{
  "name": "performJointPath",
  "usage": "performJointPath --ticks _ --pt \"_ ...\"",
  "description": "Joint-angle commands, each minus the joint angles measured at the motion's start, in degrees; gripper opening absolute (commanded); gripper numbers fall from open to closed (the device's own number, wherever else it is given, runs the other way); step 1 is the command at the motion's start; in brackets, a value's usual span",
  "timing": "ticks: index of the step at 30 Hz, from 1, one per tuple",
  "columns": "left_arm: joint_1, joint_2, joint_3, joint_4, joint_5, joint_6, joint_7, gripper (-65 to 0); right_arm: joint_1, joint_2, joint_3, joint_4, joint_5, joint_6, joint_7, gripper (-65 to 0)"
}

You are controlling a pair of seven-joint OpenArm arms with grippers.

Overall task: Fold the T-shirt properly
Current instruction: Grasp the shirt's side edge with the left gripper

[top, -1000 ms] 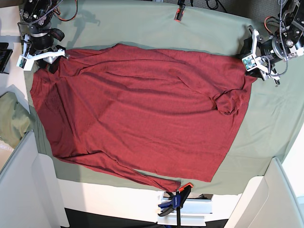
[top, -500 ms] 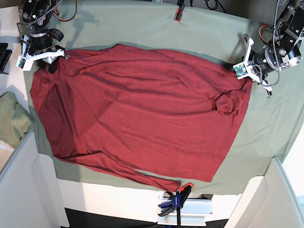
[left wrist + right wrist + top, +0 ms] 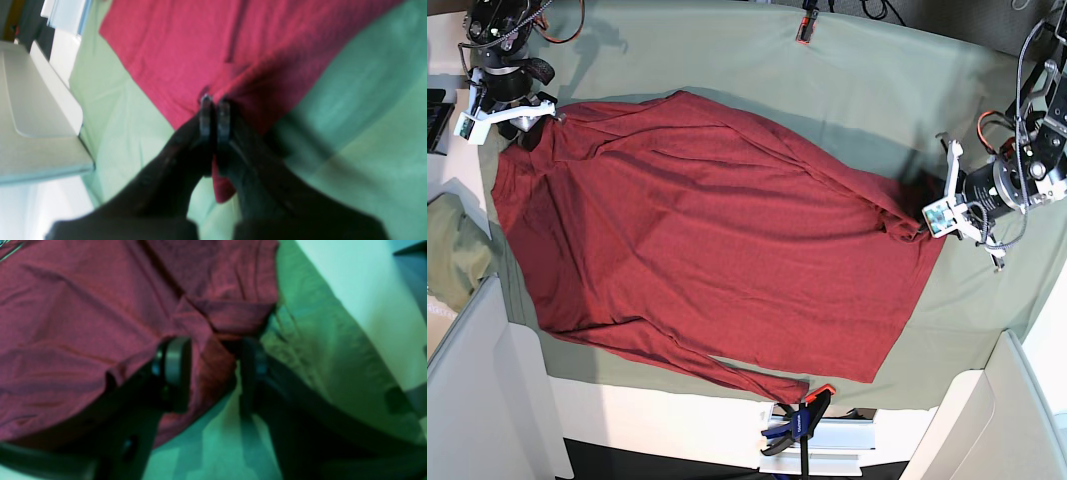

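On the left wrist view we see our left claw (image 3: 215, 110) with its two jaws pressed together, and a fold of the shirt (image 3: 206, 43) is pinched between them. The red cloth goes away from the claw toward the top of this picture, and a small tongue of it hangs below the jaws, over the green cloth (image 3: 360, 110). So the shirt lies ahead of this claw, and we already hold its edge.

From the right wrist view, our right claw (image 3: 213, 373) stands half wide. One finger rests on the shirt (image 3: 83, 316) and the other is over the green cloth (image 3: 317, 350); the shirt's edge passes between them. Nothing is gripped here as far as we can tell.

Over the base view, the shirt (image 3: 717, 240) lies spread on the green cloth (image 3: 727, 50), with its long axis running across the picture from one claw to the other. The left claw (image 3: 935, 215) holds the corner at the picture's right, which looks pulled inward. The right claw (image 3: 527, 118) sits at the far corner at the upper left. We judge that the coming fold depends on the left arm, because only it has cloth, and the body of the shirt lies toward the right arm from it.
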Motion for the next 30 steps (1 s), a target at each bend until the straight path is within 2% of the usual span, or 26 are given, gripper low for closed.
performJointPath --ticks 1,4,14,19,20,21,24,25,27,30 --pt "-1.4 -1.0 -0.7 0.1 -0.7 -0.5 -0.8 -65.0 0.6 0.4 0.2 1.2 1.6 0.2 0.1 -34.5" --pt "-1.6 -1.0 -0.7 -0.7 -1.0 -0.7 -0.7 -65.0 0.6 0.1 0.6 1.2 3.0 0.2 -2.3 -27.7" --pt "-1.4 -1.0 -0.7 -1.0 -2.1 -1.8 -0.1 -65.0 0.6 -2.9 0.6 0.0 2.9 -0.4 -1.3 -27.7" --pt "-1.4 -1.0 -0.7 -1.0 -2.1 -1.9 -0.1 -65.0 0.6 -3.2 0.6 -0.7 2.7 -0.4 -0.6 -28.0" --pt "-1.3 -1.0 -0.7 -1.0 -2.1 -2.0 -0.1 -65.0 0.6 -3.2 0.6 -0.8 2.7 -0.4 -0.3 -29.5" --pt "-1.3 -1.0 -0.7 -1.0 -2.1 -2.0 0.1 -65.0 0.6 -3.2 0.6 -0.8 2.7 -0.4 0.0 -34.1" --pt "-1.3 -1.0 -0.7 -1.0 -2.1 -2.0 0.8 -65.0 0.6 -3.2 0.6 -1.0 1.8 -0.4 0.0 -54.7" --pt "-1.4 -1.0 -0.7 -1.0 -2.1 -2.0 1.0 -65.0 0.6 -3.2 0.6 -1.0 1.2 -0.4 0.1 -59.2" --pt "-1.4 -1.0 -0.7 -1.0 -2.1 -2.0 1.2 -65.0 0.6 -3.1 0.6 -1.0 0.1 -0.4 0.8 -65.0" --pt "-1.4 -1.0 -0.7 -1.0 -2.3 -2.0 2.6 -65.0 0.6 -3.0 0.6 -1.0 -1.2 -0.4 -0.1 -65.0"
